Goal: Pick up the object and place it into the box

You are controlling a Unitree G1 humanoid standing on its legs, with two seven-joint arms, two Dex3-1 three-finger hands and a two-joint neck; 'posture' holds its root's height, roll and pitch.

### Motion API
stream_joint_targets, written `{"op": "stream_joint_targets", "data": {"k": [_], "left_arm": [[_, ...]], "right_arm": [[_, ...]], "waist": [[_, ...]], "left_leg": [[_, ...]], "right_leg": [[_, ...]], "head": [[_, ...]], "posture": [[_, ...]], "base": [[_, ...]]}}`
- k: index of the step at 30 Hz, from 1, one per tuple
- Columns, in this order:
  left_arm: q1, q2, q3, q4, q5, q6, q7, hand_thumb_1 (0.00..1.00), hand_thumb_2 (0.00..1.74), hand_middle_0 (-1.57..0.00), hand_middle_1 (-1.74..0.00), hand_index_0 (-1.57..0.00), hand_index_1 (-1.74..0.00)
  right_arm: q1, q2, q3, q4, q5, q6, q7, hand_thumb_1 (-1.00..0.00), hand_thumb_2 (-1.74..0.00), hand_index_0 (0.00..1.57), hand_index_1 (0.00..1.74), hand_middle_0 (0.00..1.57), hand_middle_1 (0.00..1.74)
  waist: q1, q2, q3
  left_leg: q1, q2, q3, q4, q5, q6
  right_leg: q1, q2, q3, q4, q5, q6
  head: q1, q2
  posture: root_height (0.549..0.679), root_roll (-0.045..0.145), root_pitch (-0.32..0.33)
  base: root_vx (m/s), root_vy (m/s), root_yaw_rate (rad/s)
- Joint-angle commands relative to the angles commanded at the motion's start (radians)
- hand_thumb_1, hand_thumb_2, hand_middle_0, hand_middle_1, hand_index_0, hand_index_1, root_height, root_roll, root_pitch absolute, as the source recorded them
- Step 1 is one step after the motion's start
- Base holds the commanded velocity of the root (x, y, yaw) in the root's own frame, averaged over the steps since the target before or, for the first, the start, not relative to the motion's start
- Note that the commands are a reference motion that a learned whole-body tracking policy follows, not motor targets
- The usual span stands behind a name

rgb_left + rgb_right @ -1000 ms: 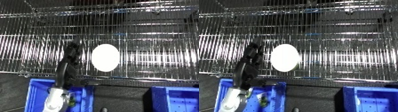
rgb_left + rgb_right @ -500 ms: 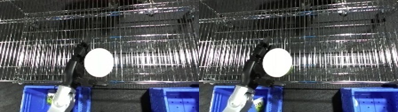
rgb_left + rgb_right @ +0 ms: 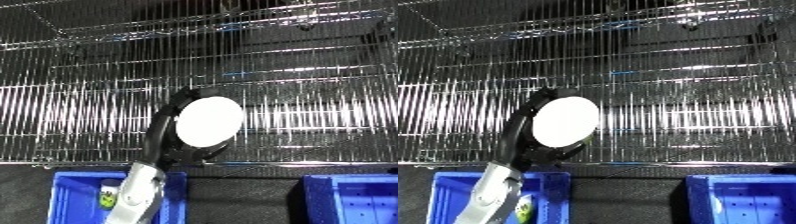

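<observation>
White and round, the object (image 3: 209, 121) is up in the air in front of the wire shelf (image 3: 293, 75). The left hand (image 3: 164, 131) has its black fingers curled around it. Below sit two blue bins, one (image 3: 75, 192) on the left and one (image 3: 355, 197) on the right.

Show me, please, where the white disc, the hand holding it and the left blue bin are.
white disc (image 3: 208, 121): left eye view, its face centre.
left hand (image 3: 165, 131): left eye view, black fingers behind disc.
left blue bin (image 3: 75, 197): left eye view, inner wall.
</observation>
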Motion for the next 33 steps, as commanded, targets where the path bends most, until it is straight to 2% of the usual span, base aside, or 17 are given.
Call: {"op": "stream_joint_targets", "data": {"k": [1,7,11,14,17,23,28,33], "left_arm": [[0.004,0.001,0.002,0.002,-0.006,-0.001,-0.006,1.0,1.74,-1.57,-1.74,-1.57,-1.74],[0.041,-0.004,0.027,0.009,-0.099,0.038,-0.036,1.0,1.74,-1.57,-1.74,-1.57,-1.74],[0.083,-0.015,0.055,-0.003,-0.215,0.073,-0.092,1.0,1.74,-1.57,-1.74,-1.57,-1.74],[0.122,-0.02,0.085,-0.029,-0.316,0.055,-0.134,1.0,1.74,-1.57,-1.74,-1.57,-1.74],[0.167,-0.022,0.121,-0.065,-0.365,0.013,-0.152,1.0,1.74,-1.57,-1.74,-1.57,-1.74],[0.277,0.0,0.197,-0.144,-0.363,-0.052,-0.147,1.0,1.74,-1.57,-1.74,-1.57,-1.74],[0.374,0.044,0.263,-0.209,-0.319,-0.106,-0.104,1.0,1.74,-1.57,-1.74,-1.57,-1.74],[0.48,0.073,0.333,-0.249,-0.293,-0.12,-0.057,1.0,1.74,-1.57,-1.74,-1.57,-1.74]], "right_arm": [[0.001,0.001,-0.001,0.002,-0.001,-0.001,0.001,0.0,0.0,0.0,0.0,0.0,0.0],[-0.001,0.01,-0.011,0.025,-0.013,-0.005,-0.001,0.0,0.0,0.0,0.0,0.0,0.0],[-0.002,0.014,-0.022,0.035,-0.02,-0.007,-0.013,0.0,0.0,0.0,0.0,0.0,0.0],[0.002,0.015,-0.037,0.042,-0.022,-0.009,-0.019,0.0,0.0,0.0,0.0,0.0,0.0],[0.014,0.015,-0.056,0.046,-0.019,-0.015,-0.023,0.0,0.0,0.0,0.0,0.0,0.0],[0.051,0.01,-0.096,0.058,-0.013,-0.033,-0.026,0.0,0.0,0.0,0.0,0.0,0.0],[0.087,-0.003,-0.119,0.068,0.001,-0.049,-0.015,0.0,0.0,0.0,0.0,0.0,0.0],[0.109,-0.012,-0.148,0.085,0.021,-0.055,-0.003,0.0,0.0,0.0,0.0,0.0,0.0]], "waist": [[0.001,0.002,0.0],[0.013,0.022,0.0],[0.026,0.036,0.0],[0.038,0.048,0.0],[0.054,0.059,0.0],[0.094,0.082,0.0],[0.123,0.104,0.0],[0.151,0.127,0.0]], "left_leg": [[0.004,-0.001,0.0,-0.003,0.001,-0.0004],[0.04,-0.009,0.0,-0.026,0.007,-0.0023],[0.066,-0.016,-0.001,-0.045,0.014,-0.0048],[0.086,-0.022,-0.003,-0.062,0.019,-0.0066],[0.105,-0.031,-0.008,-0.079,0.025,-0.0077],[0.131,-0.048,-0.026,-0.098,0.033,-0.0077],[0.131,-0.061,-0.038,-0.098,0.035,-0.0057],[0.124,-0.077,-0.051,-0.1,0.042,-0.0053]], "right_leg": [[0.003,-0.001,0.0,-0.001,-0.001,-0.0002],[0.031,-0.0124,-0.002,-0.013,-0.006,-0.0017],[0.054,-0.0215,-0.006,-0.023,-0.01,-0.0036],[0.071,-0.0293,-0.012,-0.031,-0.013,-0.0057],[0.089,-0.0378,-0.02,-0.035,-0.018,-0.0082],[0.119,-0.054,-0.044,-0.033,-0.033,-0.0145],[0.129,-0.0625,-0.06,-0.024,-0.046,-0.0201],[0.132,-0.07,-0.076,-0.017,-0.057,-0.0247]], "head": [[0.0,-0.002],[-0.014,-0.022],[-0.026,-0.039],[-0.042,-0.057],[-0.051,-0.075],[-0.064,-0.102],[-0.05,-0.111],[-0.045,-0.105]], "posture": [[0.631,-0.005,0.122],[0.633,0.003,0.107],[0.635,0.01,0.097],[0.637,0.015,0.09],[0.639,0.02,0.082],[0.64,0.028,0.068],[0.64,0.033,0.064],[0.64,0.038,0.066]], "base": [[-0.004,-0.002,0.032],[-0.006,0.0,0.052],[-0.014,-0.004,0.086],[-0.019,-0.008,0.116],[-0.011,-0.023,0.148],[0.0,-0.039,0.152],[-0.008,-0.025,0.141],[-0.023,-0.013,0.165]]}}
